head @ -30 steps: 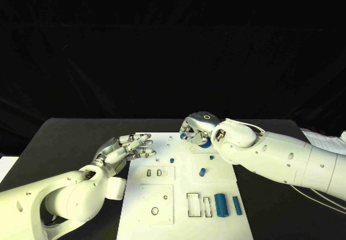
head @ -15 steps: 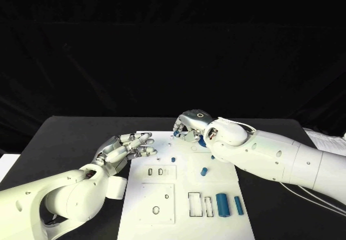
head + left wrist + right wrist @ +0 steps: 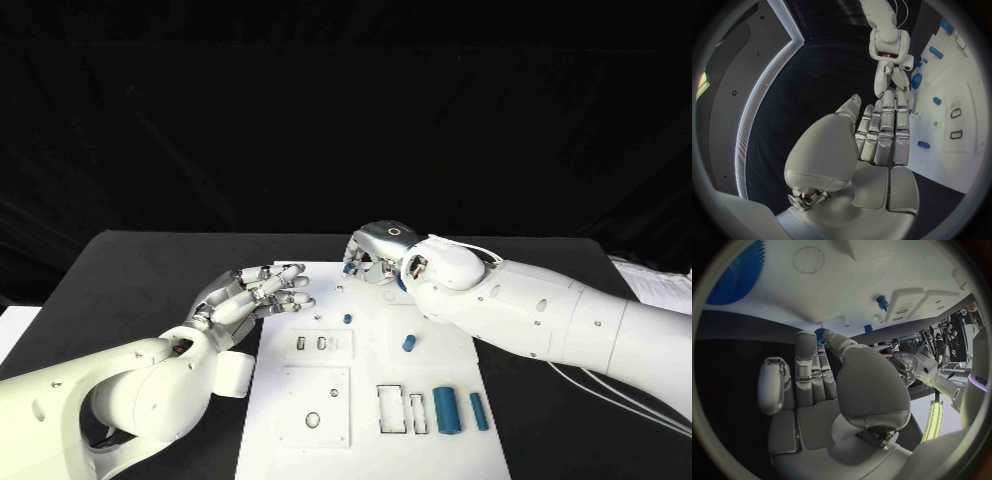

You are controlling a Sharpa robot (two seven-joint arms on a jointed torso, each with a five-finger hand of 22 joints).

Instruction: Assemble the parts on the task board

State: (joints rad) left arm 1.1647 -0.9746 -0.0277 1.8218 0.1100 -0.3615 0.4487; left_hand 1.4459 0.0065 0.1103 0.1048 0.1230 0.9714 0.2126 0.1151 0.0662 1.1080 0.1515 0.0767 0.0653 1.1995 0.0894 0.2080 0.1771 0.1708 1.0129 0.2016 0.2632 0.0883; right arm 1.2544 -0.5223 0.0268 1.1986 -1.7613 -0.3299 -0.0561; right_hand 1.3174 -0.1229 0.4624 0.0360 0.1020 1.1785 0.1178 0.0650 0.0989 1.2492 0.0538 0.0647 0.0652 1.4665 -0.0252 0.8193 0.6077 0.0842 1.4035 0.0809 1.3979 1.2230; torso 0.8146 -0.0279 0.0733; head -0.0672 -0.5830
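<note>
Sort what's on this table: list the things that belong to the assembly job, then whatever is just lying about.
Job:
white task board
two blue cylinders near its front edge
small blue peg
blue oblong part
small blue piece pinched in the right hand
blue gear

Lying about:
white papers at the table's right edge

The black table [image 3: 144,270] carries the white task board [image 3: 368,400] at its middle

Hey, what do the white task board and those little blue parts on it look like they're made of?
The task board looks like matte white plastic, possibly painted sheet: flat, even white, with crisp cut-out slots and no glare. The blue parts seem to be moulded or printed plastic: uniform saturated blue, a soft sheen, no metallic glint. A toothed blue gear in the right wrist view has the same look.
</note>
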